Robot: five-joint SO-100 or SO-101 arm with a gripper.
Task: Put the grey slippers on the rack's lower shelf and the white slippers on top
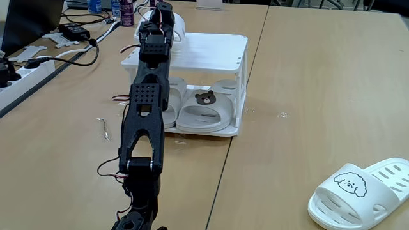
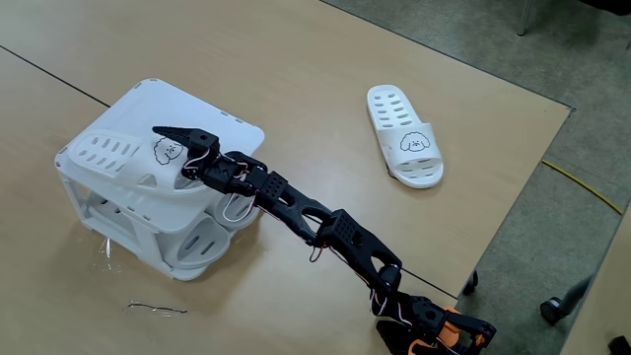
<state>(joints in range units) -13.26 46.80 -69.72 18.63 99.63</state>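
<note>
grey slippers: 2 (lower shelf) | white slippers: 2

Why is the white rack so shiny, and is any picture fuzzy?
In a fixed view the rack looks glossy, its top very bright under soft, even light, and things at the far table edge look slightly soft. In the other fixed view the rack is pale too, shadows under the arm are faint, and the white slipper on the table looks sharp.

Open tabletop beside rack
</note>
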